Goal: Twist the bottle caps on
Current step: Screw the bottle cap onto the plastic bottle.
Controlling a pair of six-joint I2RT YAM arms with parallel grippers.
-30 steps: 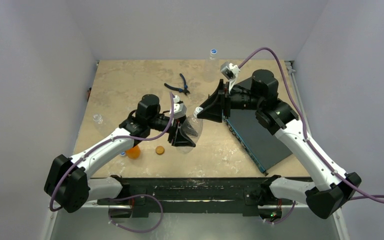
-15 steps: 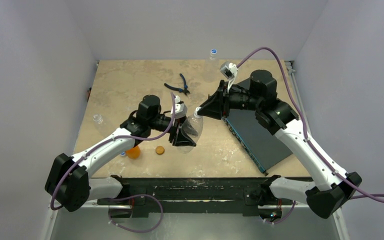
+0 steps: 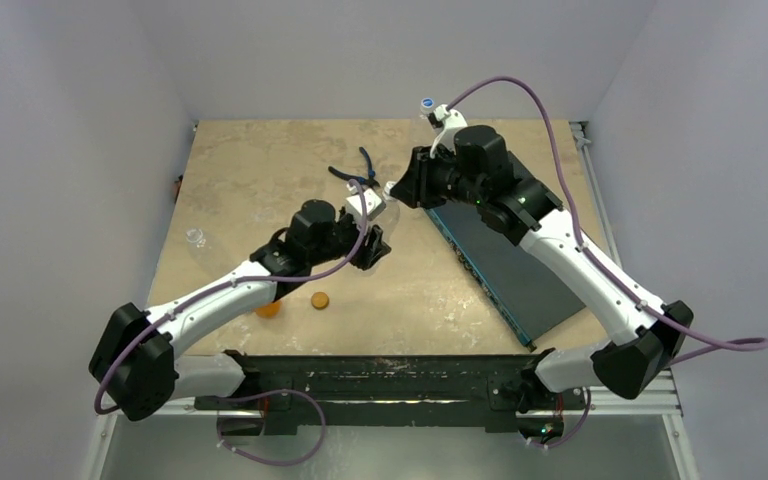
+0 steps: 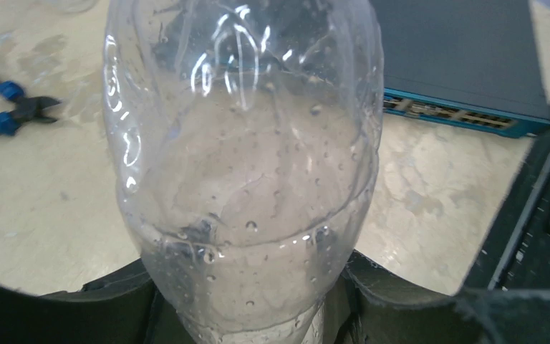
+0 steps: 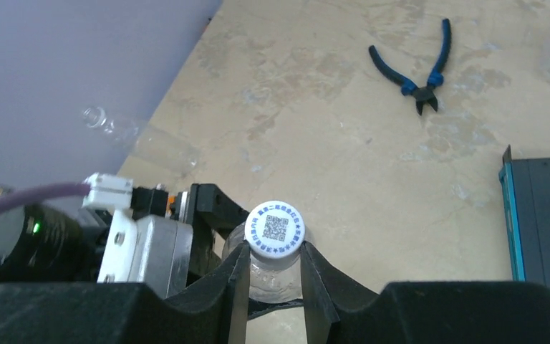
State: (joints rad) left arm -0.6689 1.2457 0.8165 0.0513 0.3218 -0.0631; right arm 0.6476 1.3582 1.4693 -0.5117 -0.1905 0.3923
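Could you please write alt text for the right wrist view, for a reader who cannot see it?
The right gripper pinches a white cap printed with a QR code, seated on a clear bottle. Blue-handled pliers lie beyond on the tan table.

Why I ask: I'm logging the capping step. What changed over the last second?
The right gripper closed on the cap at the neck of the bottle. Together with the left gripper, which kept its hold on the bottle, it carried it toward the far side of the table, close to the pliers. The orange cap, pliers and dark box stayed put.
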